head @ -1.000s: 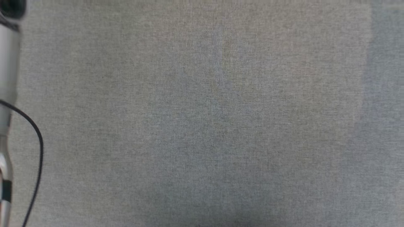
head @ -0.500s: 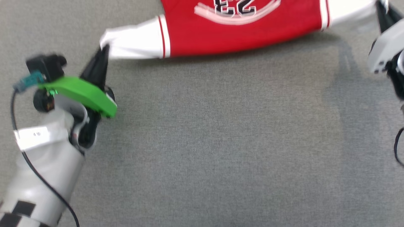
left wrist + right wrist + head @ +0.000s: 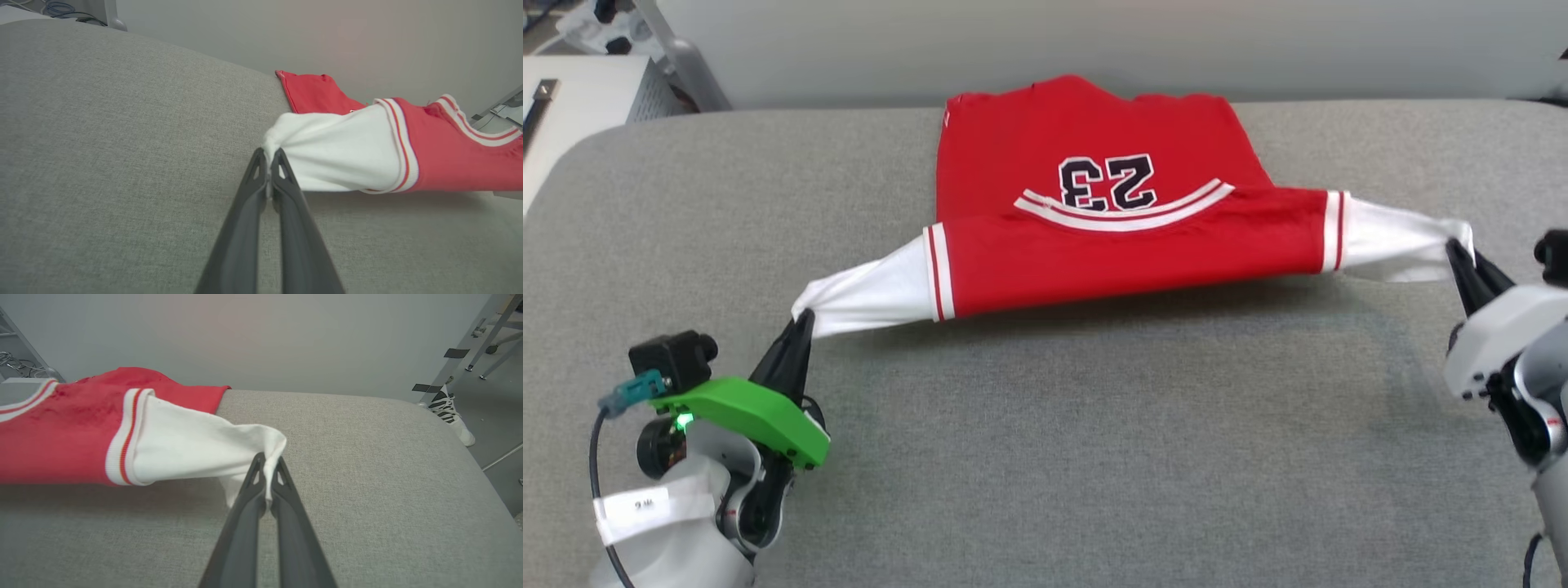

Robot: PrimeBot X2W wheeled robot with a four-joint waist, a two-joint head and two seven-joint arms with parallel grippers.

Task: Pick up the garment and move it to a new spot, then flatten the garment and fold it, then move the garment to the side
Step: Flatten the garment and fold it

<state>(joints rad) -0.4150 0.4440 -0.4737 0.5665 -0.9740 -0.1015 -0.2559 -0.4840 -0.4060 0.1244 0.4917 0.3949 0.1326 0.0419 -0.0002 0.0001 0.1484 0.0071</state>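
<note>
The garment [image 3: 1094,245], a red jersey with white sleeves and a black "23", hangs stretched between both arms above the grey surface [image 3: 1094,457]; its far part rests on the surface near the back edge. My left gripper [image 3: 803,320] is shut on the tip of one white sleeve [image 3: 339,151], low at the left. My right gripper [image 3: 1454,245] is shut on the other white sleeve [image 3: 196,449] at the right. In both wrist views the dark fingers pinch white cloth at their tips, as seen for the left gripper [image 3: 269,154] and the right gripper [image 3: 269,459].
A pale wall [image 3: 1094,41] runs behind the grey cushioned surface. A white box [image 3: 580,90] and metal legs stand at the back left. A person's black-and-white shoe [image 3: 449,412] is on the floor past the surface's right end.
The head camera has tilted up from bare grey surface to the whole scene. Both grippers and the stretched garment now show; the garment sits lower in the picture than half a second ago.
</note>
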